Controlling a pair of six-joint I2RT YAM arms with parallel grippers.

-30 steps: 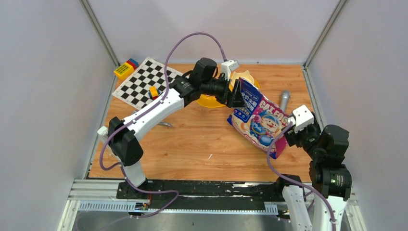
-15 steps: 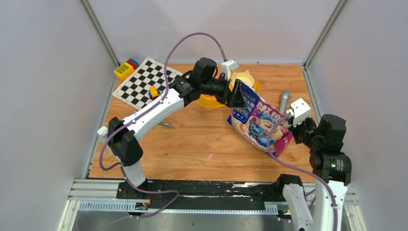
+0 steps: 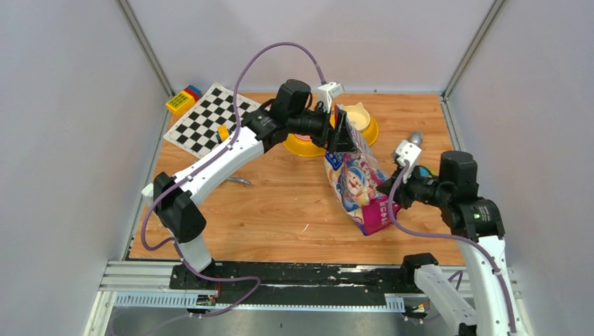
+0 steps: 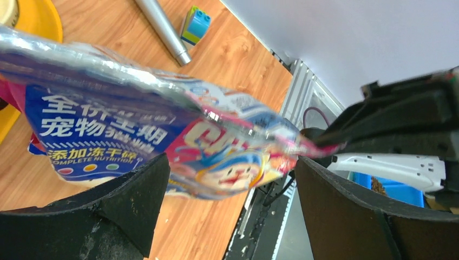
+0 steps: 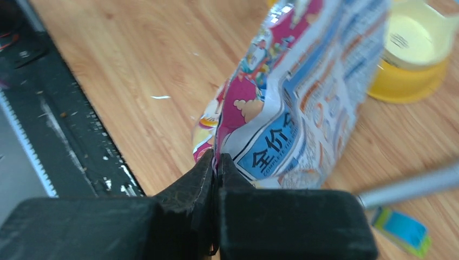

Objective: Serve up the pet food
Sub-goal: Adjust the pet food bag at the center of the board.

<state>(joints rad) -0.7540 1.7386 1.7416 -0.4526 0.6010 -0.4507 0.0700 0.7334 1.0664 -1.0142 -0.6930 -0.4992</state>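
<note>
My right gripper (image 5: 215,162) pinches only the bag (image 5: 303,97) by its thin edge at lower centre. My left gripper (image 4: 231,165) gapes wide, gripping nothing, so the bag could slip and topple.

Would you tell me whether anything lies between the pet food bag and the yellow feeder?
Nothing visible does. The bag is right next to the yellow feeder; only the left hand, open around the bag's upper end, is at that spot.

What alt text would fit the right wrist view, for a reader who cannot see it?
The right gripper, jaws shut, pinches an edge of a glossy blue-and-pink pet food bag over a wooden table. A yellow feeder stands beyond the bag.
</note>
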